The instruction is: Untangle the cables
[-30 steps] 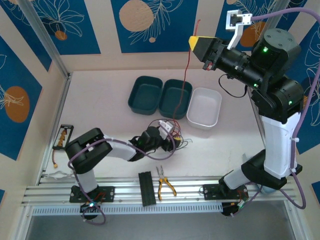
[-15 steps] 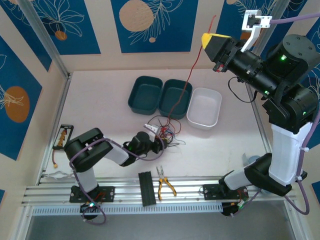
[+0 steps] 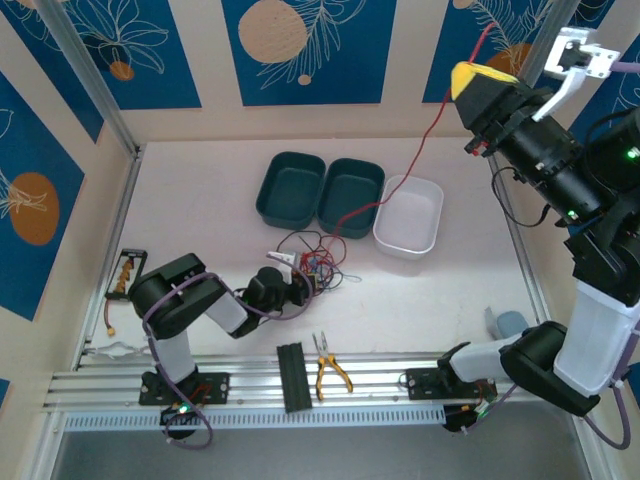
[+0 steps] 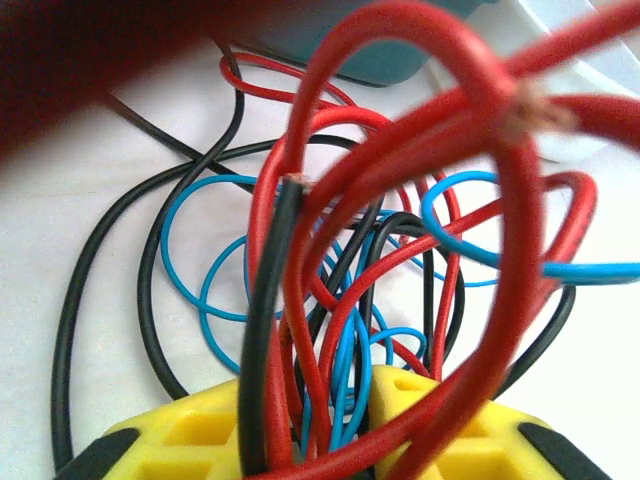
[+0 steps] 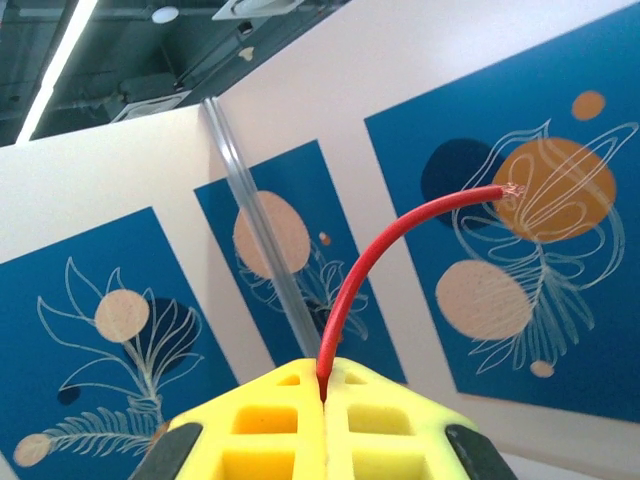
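Left gripper point(image 3: 292, 284): low over the table point(image 3: 200, 230), just at the near-left edge of the tangle.
Left gripper, grip: 2 yellow pads point(image 4: 190, 440) drawn in on a bundle of strands. Black, red and blue wires fill the gap between them. The outer strands lie against the pad faces.
Right gripper point(image 3: 478, 82): raised high at the far right, well above and apart from the tangle.
Right gripper, grip: pads pressed together with no gap, and the red cable point(image 5: 341, 300) comes out of the seam between them.
Red cable, free end: curves up past the pads and ends in a bare copper tip.
Red cable, run: in the top view it slants down and left from the right gripper, crosses above the left rim of the white bin point(image 3: 425, 225) and reaches the tangle.
Cables point(image 3: 312, 262): a loose knot of red, blue and black loops on the table, just near of the 2 green bins and beside the left gripper.
Cables, close view: red loops sit nearest the left wrist lens, with blue and black loops behind them on the white surface.
Green bins point(image 3: 290, 188): 2, side by side and touching, with the white bin at their right.
Pliers point(image 3: 330, 370): yellow handles, lying at the near edge, well apart from the tangle.
Black strip point(image 3: 291, 376): just left of the pliers.
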{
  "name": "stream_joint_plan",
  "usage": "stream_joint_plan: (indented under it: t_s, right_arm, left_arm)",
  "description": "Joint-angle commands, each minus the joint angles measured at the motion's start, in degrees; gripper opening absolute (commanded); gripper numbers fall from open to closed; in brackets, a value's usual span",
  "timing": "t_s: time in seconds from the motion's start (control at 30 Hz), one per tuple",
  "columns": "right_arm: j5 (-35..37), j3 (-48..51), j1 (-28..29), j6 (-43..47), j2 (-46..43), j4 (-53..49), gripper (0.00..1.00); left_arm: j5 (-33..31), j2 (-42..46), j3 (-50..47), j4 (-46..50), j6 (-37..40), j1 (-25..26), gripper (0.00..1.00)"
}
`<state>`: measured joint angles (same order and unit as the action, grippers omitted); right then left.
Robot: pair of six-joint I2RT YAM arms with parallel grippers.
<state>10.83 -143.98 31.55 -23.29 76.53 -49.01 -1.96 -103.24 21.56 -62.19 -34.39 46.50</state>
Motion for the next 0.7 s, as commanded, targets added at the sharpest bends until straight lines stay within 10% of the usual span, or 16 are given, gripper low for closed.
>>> stream_joint_plan:
  t_s: [0.0, 0.23, 0.47, 0.67]
  right_arm:
    - [4.64, 0.37, 0.16, 2.96, -0.53, 1.41, 0.0]
    - [7.45, 2.17, 0.09, 5.38, 1.07, 0.79, 0.0]
    - [11.03, -0.44, -1.92, 11.15, 6.35, 2.3, 0.0]
    - [10.53, -2.36, -5.92, 13.21, 10.31, 4.4, 0.0]
  left_arm:
    - [-1.65, 0.91, -1.19, 0.09, -1.15, -0.92, 0.3]
    - [-1.13, 4.47, -1.0, 3.7, -0.61, -1.02, 0.48]
    - [-0.66, 15.93, -1.37, 15.75, 0.1, -1.04, 1.0]
    - [-3.92, 30.52, 1.14, 37.97, 2.73, -1.06, 1.0]
